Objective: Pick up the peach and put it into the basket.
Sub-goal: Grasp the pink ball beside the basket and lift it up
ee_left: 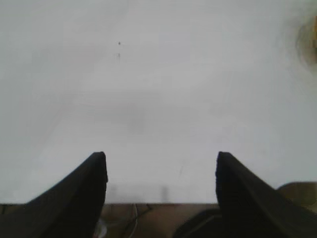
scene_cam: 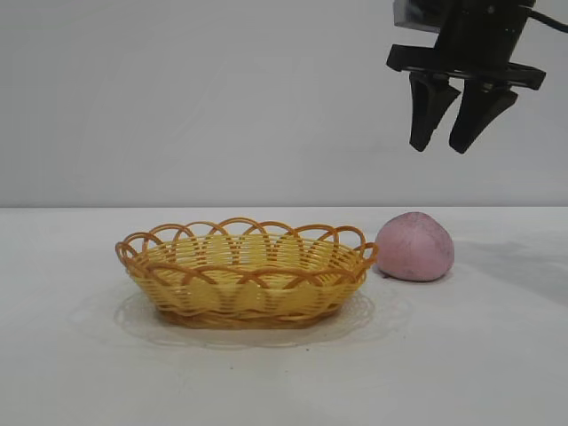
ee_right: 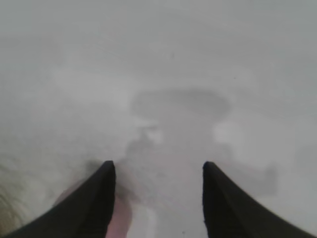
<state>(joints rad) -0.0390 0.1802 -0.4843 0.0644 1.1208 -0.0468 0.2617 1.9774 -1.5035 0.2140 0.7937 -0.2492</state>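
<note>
The pinkish-mauve peach [scene_cam: 414, 247] sits on the white table just to the right of the yellow-orange wicker basket [scene_cam: 245, 271], close to its rim. My right gripper [scene_cam: 445, 146] hangs open and empty well above the peach, a little to its right. In the right wrist view the open right gripper [ee_right: 158, 171] looks down at the table, and a pink edge of the peach [ee_right: 121, 218] shows beside one finger. My left gripper [ee_left: 161, 163] is open and empty over bare table, out of the exterior view. The basket holds nothing.
The white table [scene_cam: 479, 355] stretches in front of and to both sides of the basket. A blurred bit of the basket's rim [ee_left: 309, 42] shows at the edge of the left wrist view. The table's edge [ee_left: 163, 203] shows below the left fingers.
</note>
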